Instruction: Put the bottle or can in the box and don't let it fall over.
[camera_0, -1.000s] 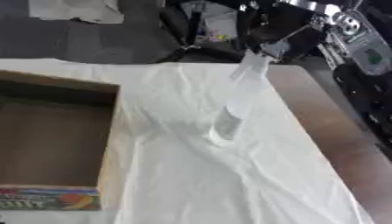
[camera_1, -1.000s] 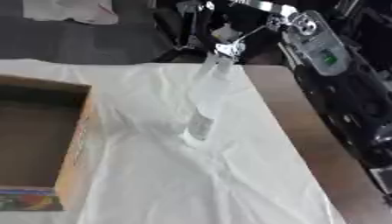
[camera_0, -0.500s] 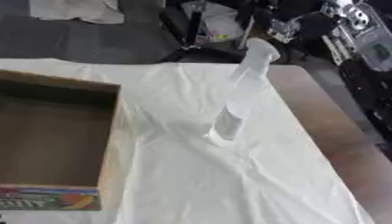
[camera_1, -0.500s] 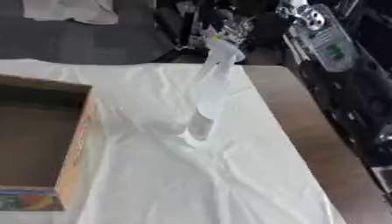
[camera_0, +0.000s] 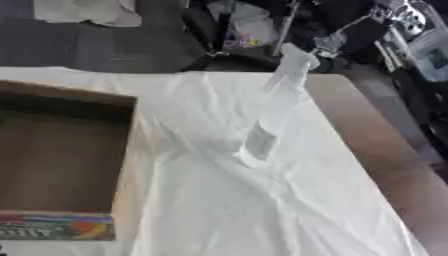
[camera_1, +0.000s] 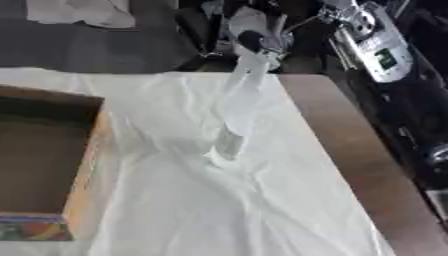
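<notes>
Nothing on the bench has shifted since a second ago. The clear bottle (camera_0: 268, 112) stands on the same fold of the white cloth (camera_0: 262, 210), and only my right hand has moved a little. My right hand (camera_0: 350, 34) has stayed in the upper right of the frame, close by the bottle's top.

- Bottle: centre of frame, base on the cloth, neck reaching toward the upper right. It looks to lean that way. I cannot tell whether that is a true tilt or just my angle of view.
- Right hand: dark shape with silver parts just beside the neck. I cannot tell whether it touches the bottle or how its fingers are set.
- Left hand: nowhere in sight.
- Box (camera_1: 85, 170): open cardboard at the left edge, well apart from the bottle, printed side at lower left.
- Bench (camera_0: 381, 150): bare wood shows along the right, past the cloth.

Judgement: the hand sits high because the neck is the nearest part to it. A tall, narrow bottle on rumpled cloth tips easily. A hold lower on the body would likely steady the carry to the box.
</notes>
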